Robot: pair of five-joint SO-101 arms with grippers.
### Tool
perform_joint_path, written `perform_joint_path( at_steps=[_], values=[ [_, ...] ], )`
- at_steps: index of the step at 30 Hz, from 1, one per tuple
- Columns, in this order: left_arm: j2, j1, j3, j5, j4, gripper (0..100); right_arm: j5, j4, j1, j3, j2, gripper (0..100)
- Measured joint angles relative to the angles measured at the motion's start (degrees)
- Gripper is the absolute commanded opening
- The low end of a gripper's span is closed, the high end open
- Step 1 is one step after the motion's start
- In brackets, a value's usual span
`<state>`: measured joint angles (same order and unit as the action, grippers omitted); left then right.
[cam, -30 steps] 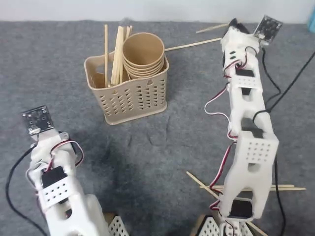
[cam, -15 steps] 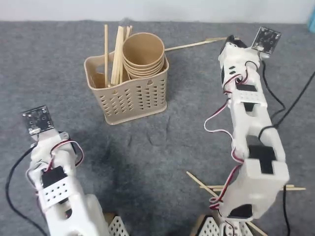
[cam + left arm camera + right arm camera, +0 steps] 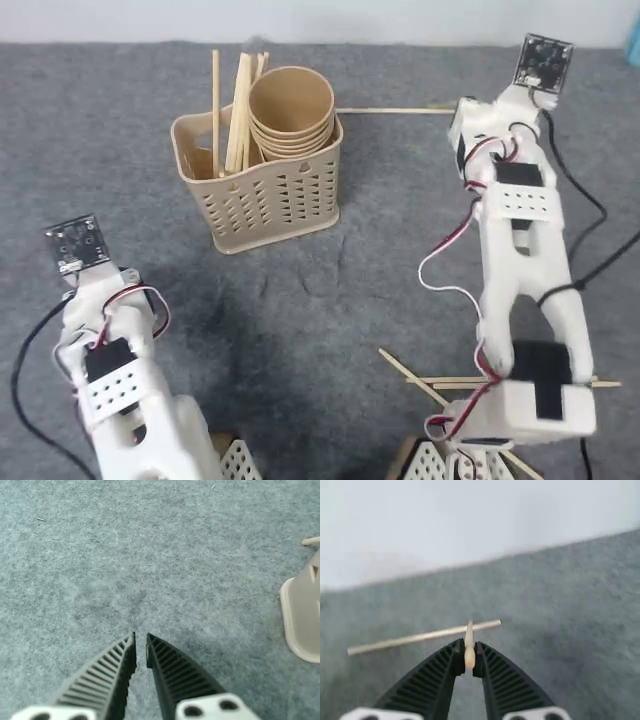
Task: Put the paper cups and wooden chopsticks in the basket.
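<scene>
Grey carpet lay under the right gripper (image 3: 469,645), pressed onto a chopstick (image 3: 469,656), with the basket (image 3: 265,195) well apart from it, so best carry high, clear the rim, then release.

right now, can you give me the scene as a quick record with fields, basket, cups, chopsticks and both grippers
basket: upright on the grey carpet
paper cups: stacked, inside the basket
chopsticks in basket: several, standing beside the cups
right gripper: shut on a chopstick
second chopstick: crosswise just past that gripper's tips
left gripper: shut, empty, over bare carpet
loose chopsticks: on the carpet by the right arm's base
</scene>
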<state>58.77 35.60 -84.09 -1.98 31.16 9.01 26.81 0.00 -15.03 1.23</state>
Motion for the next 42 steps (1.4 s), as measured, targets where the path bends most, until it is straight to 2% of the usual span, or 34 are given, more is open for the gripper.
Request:
perform_joint_path(
  at_steps=[4,9,19,22,30,42],
  values=[
    [0.00,0.00,0.00,0.00,0.00,3,-1.23,8.44,0.18,0.00,5.27,0.7],
    [0.00,0.00,0.00,0.00,0.00,3,-0.88,10.20,1.58,0.00,10.20,0.7],
    [0.00,0.00,0.00,0.00,0.00,3,9.76,10.02,-1.41,-0.44,12.92,0.7],
    [0.00,0.00,0.00,0.00,0.00,3,11.25,6.33,-3.87,-3.87,13.10,0.7],
    [0.00,0.00,0.00,0.00,0.00,3,11.52,-13.10,-7.47,-19.52,13.10,0.7],
    [0.00,0.09,0.00,0.00,0.00,3,8.79,-15.12,-7.30,-22.59,8.53,0.7]
  ],
)
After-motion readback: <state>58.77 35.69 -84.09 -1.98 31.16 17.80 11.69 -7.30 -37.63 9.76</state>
